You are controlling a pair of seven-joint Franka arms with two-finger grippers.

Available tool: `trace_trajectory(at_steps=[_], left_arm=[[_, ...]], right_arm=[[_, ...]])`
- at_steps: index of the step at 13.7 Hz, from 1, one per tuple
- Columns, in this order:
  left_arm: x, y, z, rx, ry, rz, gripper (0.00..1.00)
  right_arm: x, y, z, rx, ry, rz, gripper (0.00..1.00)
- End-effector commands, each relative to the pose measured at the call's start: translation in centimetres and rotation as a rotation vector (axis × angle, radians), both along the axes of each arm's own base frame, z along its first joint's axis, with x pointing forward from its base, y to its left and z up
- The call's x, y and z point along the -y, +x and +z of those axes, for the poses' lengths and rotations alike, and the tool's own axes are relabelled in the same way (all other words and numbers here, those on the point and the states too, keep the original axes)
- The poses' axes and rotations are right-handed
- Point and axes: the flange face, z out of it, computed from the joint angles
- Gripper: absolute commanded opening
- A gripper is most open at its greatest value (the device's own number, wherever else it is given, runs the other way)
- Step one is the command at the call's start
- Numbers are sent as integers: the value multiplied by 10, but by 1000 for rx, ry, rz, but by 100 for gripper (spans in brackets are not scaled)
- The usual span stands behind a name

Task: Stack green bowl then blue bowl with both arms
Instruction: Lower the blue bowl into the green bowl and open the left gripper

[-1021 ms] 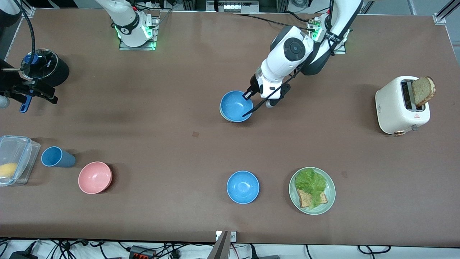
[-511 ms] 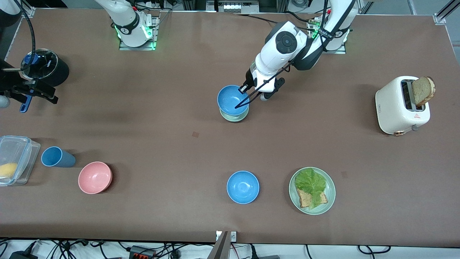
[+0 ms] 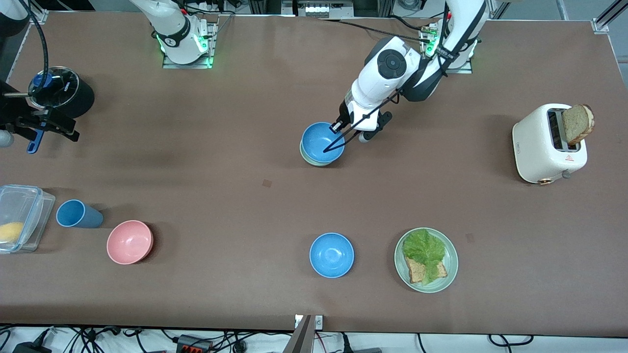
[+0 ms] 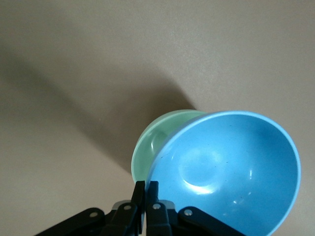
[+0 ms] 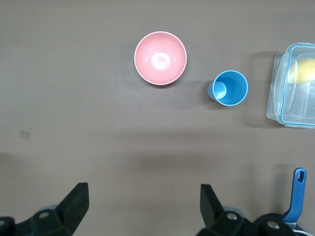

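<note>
The blue bowl (image 3: 321,141) is tilted on top of the green bowl (image 3: 310,158), which stands on the table near the middle, toward the left arm's base. Only an edge of the green bowl shows under it. My left gripper (image 3: 337,128) is shut on the blue bowl's rim. In the left wrist view the blue bowl (image 4: 231,172) covers most of the green bowl (image 4: 150,145), and the left gripper (image 4: 146,186) pinches the rim. I cannot tell whether the blue bowl rests in the green one. My right gripper (image 5: 142,196) is open and empty, high over bare table, and waits.
A second blue bowl (image 3: 331,255) and a green plate with lettuce and toast (image 3: 426,260) lie near the front edge. A pink bowl (image 3: 130,241), a blue cup (image 3: 76,214) and a clear container (image 3: 19,218) are toward the right arm's end. A toaster (image 3: 548,144) is toward the left arm's end.
The left gripper lifted the blue bowl off the green bowl, tilted, then brought it back down onto it. The right arm has not moved.
</note>
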Motion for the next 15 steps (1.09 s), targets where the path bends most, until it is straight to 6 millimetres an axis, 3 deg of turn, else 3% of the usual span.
trace_trajectory(at_steps=[1, 10, 11, 13, 15], left_arm=[[-3, -2, -9, 12, 6, 8, 0], [-1, -2, -18, 11, -1, 9, 3], [-1, -2, -19, 10, 0, 7, 9], [-3, 1, -20, 7, 0, 12, 35], [-3, 3, -14, 13, -1, 12, 38]], right_arm=[[1, -3, 6, -1, -8, 9, 100], [0, -3, 6, -1, -7, 9, 100], [0, -3, 6, -1, -5, 8, 100], [0, -3, 5, -3, -7, 9, 100], [0, -3, 6, -1, -5, 10, 100]])
